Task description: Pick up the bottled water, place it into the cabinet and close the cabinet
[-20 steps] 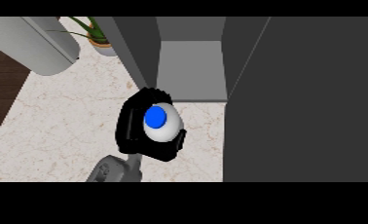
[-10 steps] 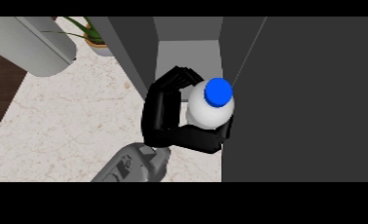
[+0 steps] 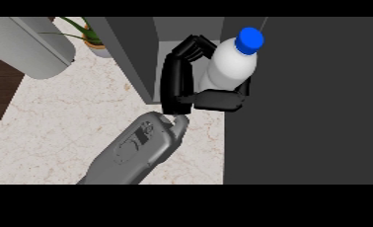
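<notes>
Dark cabinet door (image 3: 299,102) flanks held bottled water (image 3: 232,65).

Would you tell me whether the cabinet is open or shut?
Open: the cabinet shows its interior, and the bottled water is at the opening.

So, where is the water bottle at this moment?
In the head view, the water bottle is held in the hand at upper centre, at the cabinet opening, beside its dark door.

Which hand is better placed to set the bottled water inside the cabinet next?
Only one black hand shows, curled round the white plastic bottle with the blue cap right at the grey cabinet's opening. Its forearm enters left of centre, so it looks like the left hand; the right hand is out of view.
</notes>
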